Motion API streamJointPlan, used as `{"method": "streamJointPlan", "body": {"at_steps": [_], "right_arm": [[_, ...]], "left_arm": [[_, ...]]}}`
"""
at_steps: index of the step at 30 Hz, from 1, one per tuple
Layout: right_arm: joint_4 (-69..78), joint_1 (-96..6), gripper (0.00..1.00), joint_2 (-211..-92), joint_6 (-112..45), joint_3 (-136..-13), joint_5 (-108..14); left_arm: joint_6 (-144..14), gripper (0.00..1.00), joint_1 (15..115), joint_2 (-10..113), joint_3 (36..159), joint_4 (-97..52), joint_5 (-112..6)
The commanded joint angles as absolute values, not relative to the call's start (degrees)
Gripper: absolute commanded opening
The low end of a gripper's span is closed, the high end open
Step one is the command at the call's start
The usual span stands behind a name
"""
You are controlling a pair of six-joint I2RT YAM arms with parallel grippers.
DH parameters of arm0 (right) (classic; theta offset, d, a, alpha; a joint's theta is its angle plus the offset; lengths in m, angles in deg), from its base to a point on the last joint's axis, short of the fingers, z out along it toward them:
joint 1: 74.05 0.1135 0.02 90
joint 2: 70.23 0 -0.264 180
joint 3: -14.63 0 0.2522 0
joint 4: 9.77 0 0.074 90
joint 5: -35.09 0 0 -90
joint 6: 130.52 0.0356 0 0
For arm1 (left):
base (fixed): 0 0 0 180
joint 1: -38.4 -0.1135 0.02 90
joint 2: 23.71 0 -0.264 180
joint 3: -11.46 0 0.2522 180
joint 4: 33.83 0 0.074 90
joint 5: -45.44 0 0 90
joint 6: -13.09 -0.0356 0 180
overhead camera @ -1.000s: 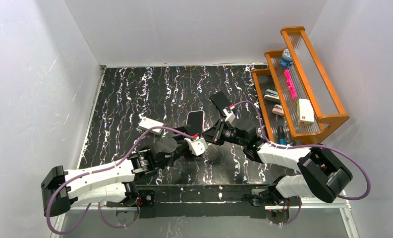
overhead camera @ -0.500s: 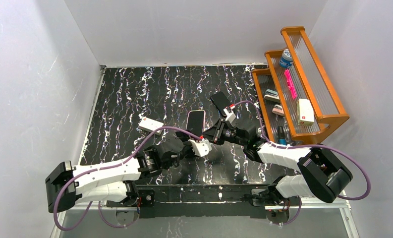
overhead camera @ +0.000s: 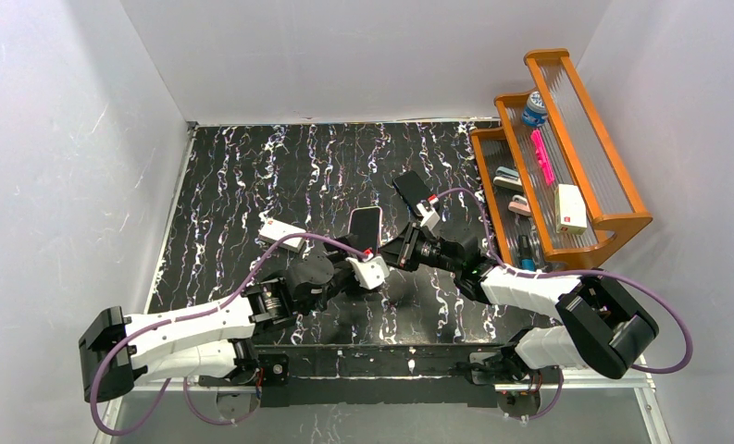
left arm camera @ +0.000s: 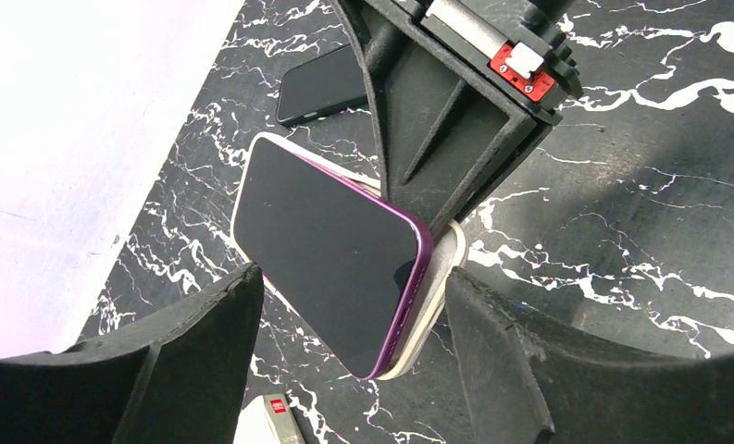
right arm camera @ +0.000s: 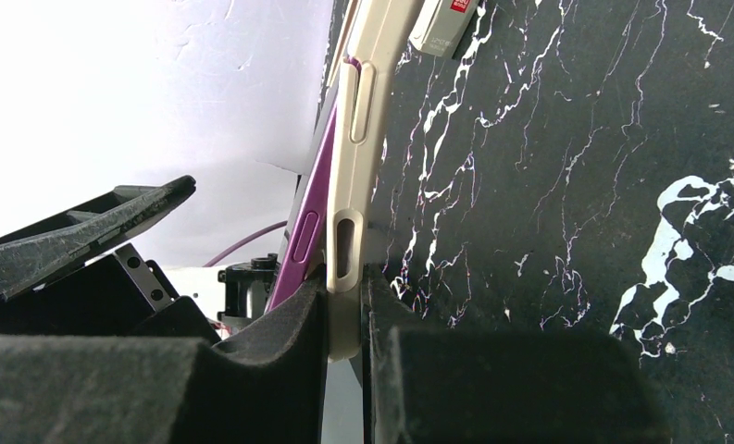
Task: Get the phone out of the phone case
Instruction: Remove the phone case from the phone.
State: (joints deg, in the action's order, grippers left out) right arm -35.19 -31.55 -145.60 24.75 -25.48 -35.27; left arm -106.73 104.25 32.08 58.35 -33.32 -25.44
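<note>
Mid-table, btwn the two wrists, the phone [left arm camera: 330, 250] is held up off the black marble-look table [overhead camera: 252, 166], tilted. It has a purple edge, and its dark screen faces the left wrist cam. The cream phone case [left arm camera: 421, 324] is behind it. The phone sits skewed vs the case: cream rim shows along the lower-right side and at the top-left corner. Edge-on in the right wrist view, the purple edge stands off the case wall nearer the cam and closes in on it further up. So the phone is partly out, not free.

The right gripper [right arm camera: 344, 277] is clamped on the case's side wall, jaws tight on either face of the cream rim. The purple edge lies outside that pinch, beside one finger [right arm camera: 279, 333].

The left gripper [left arm camera: 354, 287] has its jaws apart, one each side of phone + case. The tip of one finger [left arm camera: 205, 351] is just beside the phone's long edge; can't tell if it touches.

A second black phone [overhead camera: 412, 190] lies flat on the table further back, apart from both grippers. A small white box w/ red label [overhead camera: 282, 231] lies to the left of the held phone. A wooden rack [overhead camera: 622, 225] at the right edge holds a pink marker [overhead camera: 541, 155], a blue-capped bottle [overhead camera: 533, 108], a white packet [overhead camera: 571, 207] + other small bits too small to name.
</note>
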Motion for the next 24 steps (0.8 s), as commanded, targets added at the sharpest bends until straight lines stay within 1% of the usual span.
{"method": "streamJointPlan", "body": {"at_steps": [1, 2, 7, 13, 17, 20, 24], "right_arm": [[-39.7, -31.2, 0.01, -143.4, 23.6, -27.7, -35.1], [-39.8, -31.2, 0.01, -143.4, 23.7, -27.8, -35.0], [-40.2, -31.2, 0.01, -143.4, 24.2, -27.8, -34.6], [-40.8, -31.1, 0.01, -143.6, 24.6, -27.8, -34.0], [-41.3, -30.6, 0.01, -144.1, 24.8, -28.0, -34.1], [-41.6, -29.9, 0.01, -144.8, 25.0, -28.3, -34.3], [-42.2, -29.3, 0.01, -145.4, 25.4, -28.3, -35.0]], "left_arm": [[-106.9, 0.68, 104.1, 31.7, 58.3, -34.4, -23.9], [-106.9, 0.67, 104.1, 32.1, 58.3, -34.5, -23.5], [-108.8, 0.59, 104.1, 34.1, 58.0, -35.7, -21.2], [-110.0, 0.58, 104.1, 35.9, 57.9, -36.4, -19.6], [-110.0, 0.55, 104.1, 38.0, 58.1, -36.7, -18.6], [-109.6, 0.5, 104.1, 39.8, 58.5, -36.7, -18.8], [-109.1, 0.38, 104.1, 40.8, 58.8, -36.6, -18.3]]}}
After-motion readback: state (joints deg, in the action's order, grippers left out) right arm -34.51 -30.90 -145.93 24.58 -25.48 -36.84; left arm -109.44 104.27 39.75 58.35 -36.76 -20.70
